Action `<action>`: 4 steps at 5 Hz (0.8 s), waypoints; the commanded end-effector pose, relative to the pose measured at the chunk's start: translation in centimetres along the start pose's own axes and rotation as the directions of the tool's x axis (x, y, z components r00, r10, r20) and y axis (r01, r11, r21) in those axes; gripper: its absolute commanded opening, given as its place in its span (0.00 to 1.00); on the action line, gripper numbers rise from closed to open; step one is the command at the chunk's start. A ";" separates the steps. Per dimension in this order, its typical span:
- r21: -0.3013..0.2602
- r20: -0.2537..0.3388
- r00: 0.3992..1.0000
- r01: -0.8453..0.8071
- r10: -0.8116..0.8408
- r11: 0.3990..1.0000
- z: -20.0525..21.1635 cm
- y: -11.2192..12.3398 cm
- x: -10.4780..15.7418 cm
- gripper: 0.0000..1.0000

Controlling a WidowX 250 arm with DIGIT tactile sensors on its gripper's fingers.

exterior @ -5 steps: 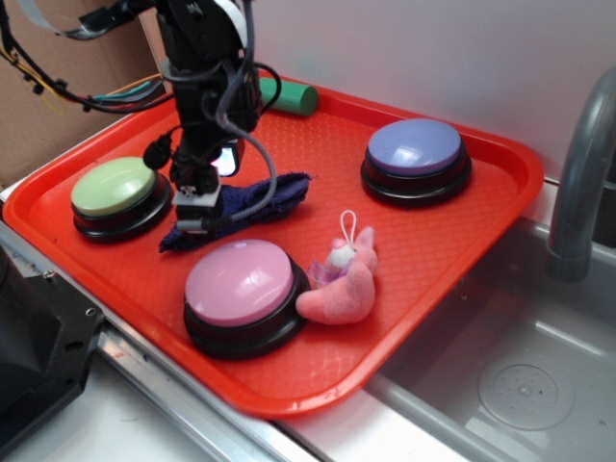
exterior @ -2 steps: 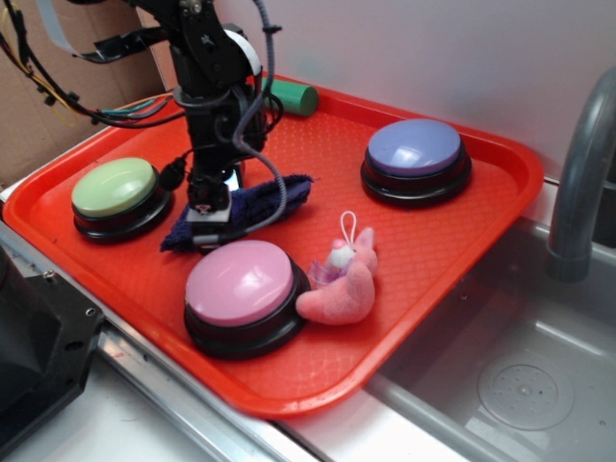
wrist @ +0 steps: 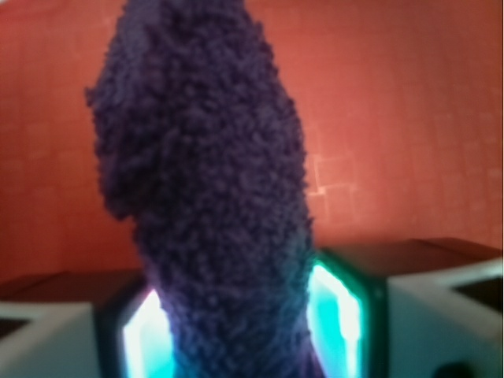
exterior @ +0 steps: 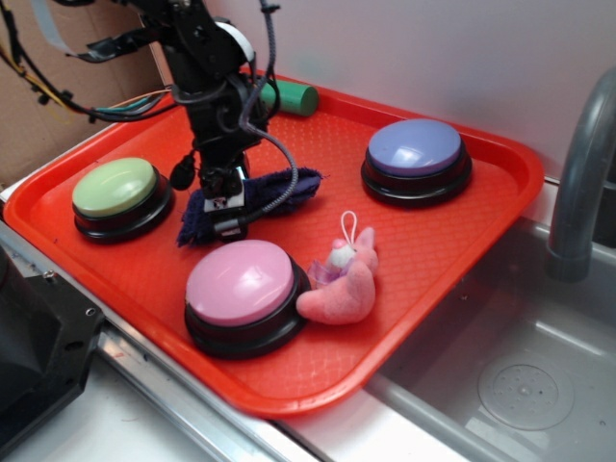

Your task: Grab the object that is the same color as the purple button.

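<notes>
one purple rag point(wrist: 209, 189) clamped between gripper point(exterior: 223, 204) fingers, bunched over orange tray point(exterior: 452, 241) near pink button point(exterior: 415, 147); likely to slip free if thin fuzzy pinch gives.

A dark purple-blue terry rag point(exterior: 252, 197) with a fuzzy, nubbly pile is recorded; the wrist view shows the same deep violet point(wrist: 209, 189). The tray surface point(exterior: 452, 241) is orange-red with a fine grid texture. A lavender-blue domed button point(exterior: 415, 147), a pink domed button point(exterior: 240, 281) and a light green domed button point(exterior: 114, 187) are noted, each on a black base. The plush toy point(exterior: 342, 284) is pink. The cylinder point(exterior: 292, 96) is green. The tool point(exterior: 223, 205) is black, with cyan light seen on its inner faces.
</notes>
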State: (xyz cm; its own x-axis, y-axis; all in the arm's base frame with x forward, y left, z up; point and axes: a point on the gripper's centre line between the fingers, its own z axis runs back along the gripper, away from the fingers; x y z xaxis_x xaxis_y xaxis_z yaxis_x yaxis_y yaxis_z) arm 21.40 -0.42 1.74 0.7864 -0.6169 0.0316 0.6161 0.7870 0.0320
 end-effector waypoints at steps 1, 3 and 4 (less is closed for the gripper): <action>0.230 -0.109 0.963 -0.217 0.247 0.949 9.1 -2.6 0.7 0.00; 0.121 -0.150 0.862 -0.470 0.484 0.874 18.8 -4.8 2.1 0.00; 0.153 -0.069 0.865 -0.484 0.498 0.862 20.5 -5.5 1.2 0.00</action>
State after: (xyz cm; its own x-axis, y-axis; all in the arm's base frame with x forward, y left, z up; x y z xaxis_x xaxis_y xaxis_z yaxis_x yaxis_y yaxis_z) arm 17.61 -4.56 20.79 0.9875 -0.1329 -0.0852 0.1458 0.9748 0.1687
